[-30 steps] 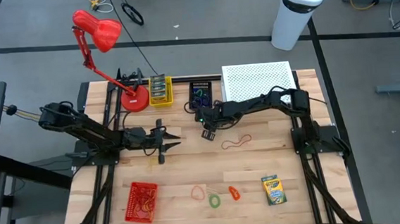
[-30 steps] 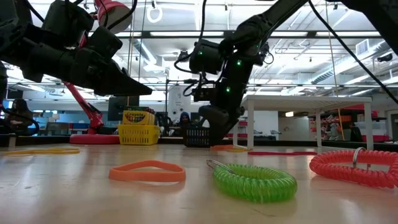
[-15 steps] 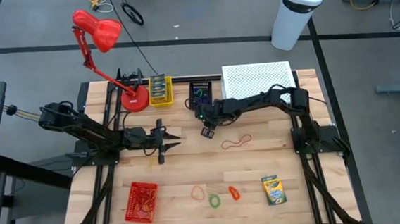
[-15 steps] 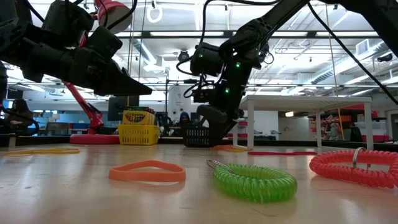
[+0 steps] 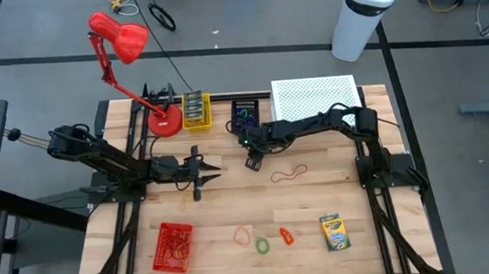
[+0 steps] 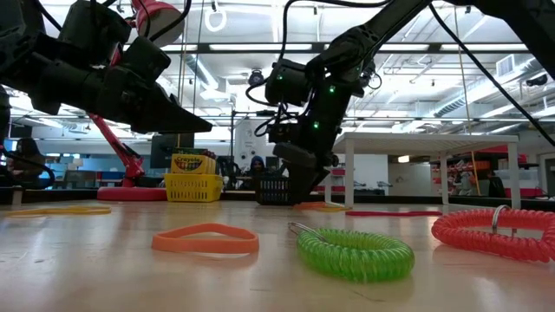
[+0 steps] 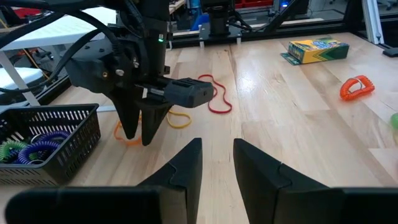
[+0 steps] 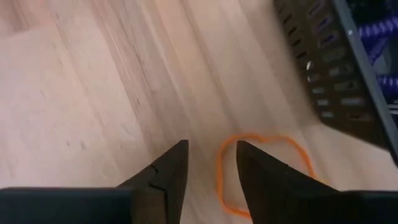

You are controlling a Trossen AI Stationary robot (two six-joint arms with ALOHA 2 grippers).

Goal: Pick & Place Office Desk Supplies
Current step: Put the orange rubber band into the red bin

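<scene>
Right gripper (image 8: 208, 177) narrowly open, empty, poised above orange rubber band (image 8: 261, 171) beside black basket (image 8: 339, 68). Next: straddle one strand, close.

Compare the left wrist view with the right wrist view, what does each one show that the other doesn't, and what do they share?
Only the left wrist view shows the right gripper from outside, pointing down at the table, plus the red rubber band, the crayon box, an orange coil loop and the white riser. Only the right wrist view looks straight down between its own open fingers at the wood. Both show the orange rubber band beside the black basket holding purple coils.
</scene>
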